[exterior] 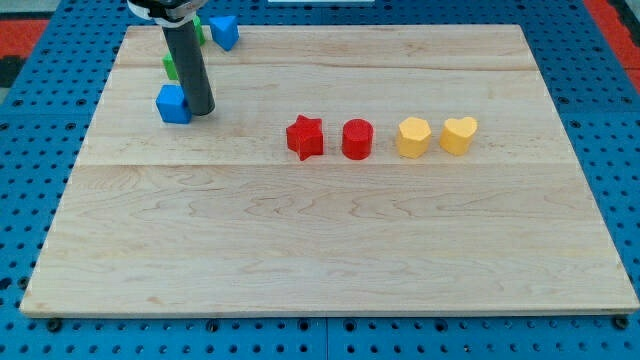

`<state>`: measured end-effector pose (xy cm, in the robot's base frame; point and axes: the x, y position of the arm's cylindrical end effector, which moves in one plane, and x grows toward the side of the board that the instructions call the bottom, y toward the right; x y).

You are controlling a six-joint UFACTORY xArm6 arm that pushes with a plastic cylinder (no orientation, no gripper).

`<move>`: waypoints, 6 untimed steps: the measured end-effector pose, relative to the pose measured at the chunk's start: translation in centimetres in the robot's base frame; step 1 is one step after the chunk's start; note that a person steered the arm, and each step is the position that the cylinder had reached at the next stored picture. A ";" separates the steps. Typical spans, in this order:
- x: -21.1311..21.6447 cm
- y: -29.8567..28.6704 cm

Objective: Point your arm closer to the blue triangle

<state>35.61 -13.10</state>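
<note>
Pale wooden counter (330,240) on blue pegboard: no claw fitted, so no grasp state applies; my tip (201,111) touches one blue block (173,104), while another blue block (224,31), probably the triangle, remains unreached near the view's top.

Dark rod descending from the view's top left, nearly upright, leaning slightly to the view's right. My tip (201,110) down on the tabletop (330,240), in the upper left part. No gripper fitted.
</note>
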 end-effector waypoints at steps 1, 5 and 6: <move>-4.9 7.7; -16.3 6.8; -16.4 5.1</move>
